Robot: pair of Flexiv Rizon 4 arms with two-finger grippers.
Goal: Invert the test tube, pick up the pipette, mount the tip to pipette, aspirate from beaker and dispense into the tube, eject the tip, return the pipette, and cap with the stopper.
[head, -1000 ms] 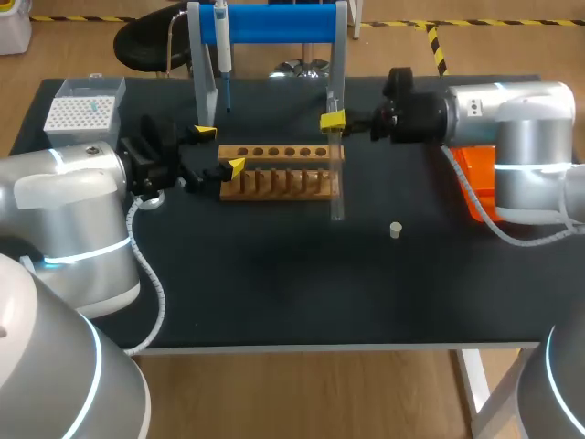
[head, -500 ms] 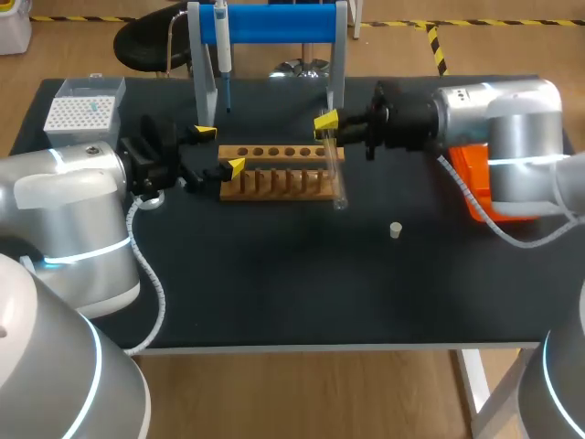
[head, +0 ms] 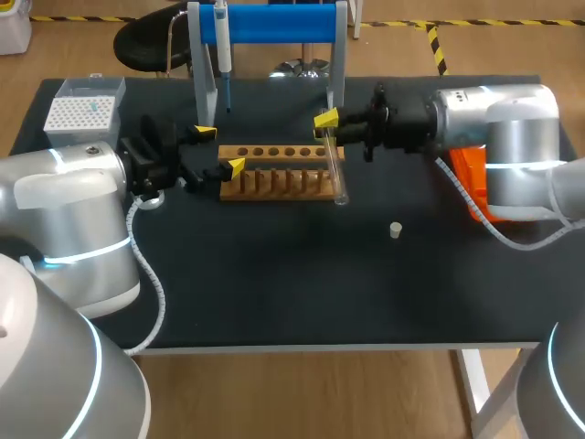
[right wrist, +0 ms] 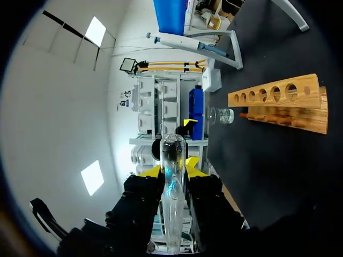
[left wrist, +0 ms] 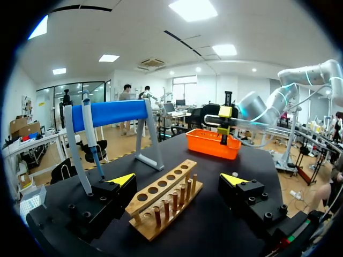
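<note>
My right gripper [head: 327,123] is shut on a clear glass test tube [head: 335,171]. The tube slants down past the right end of the wooden rack [head: 277,172]. In the right wrist view the tube [right wrist: 172,150] is clamped between the yellow tips of that gripper [right wrist: 172,168], its rounded end ahead of them. My left gripper [head: 220,149] is open, its fingers straddling the rack's left end; the left wrist view shows the rack [left wrist: 163,201] between the wide tips of that gripper [left wrist: 178,179]. The pipette [head: 222,41] hangs on the blue stand [head: 274,23]. A small stopper [head: 395,230] lies on the table.
A white tip box [head: 82,110] stands at the back left and an orange bin [head: 475,178] sits under my right arm. A glass beaker [right wrist: 221,115] stands beyond the rack's far end. The stand's right leg [head: 338,55] is close behind the right gripper.
My right arm has shifted a little to the left and turned its wrist. The tube has gone from upright to slanted, its lower end higher. The left arm has not moved.
</note>
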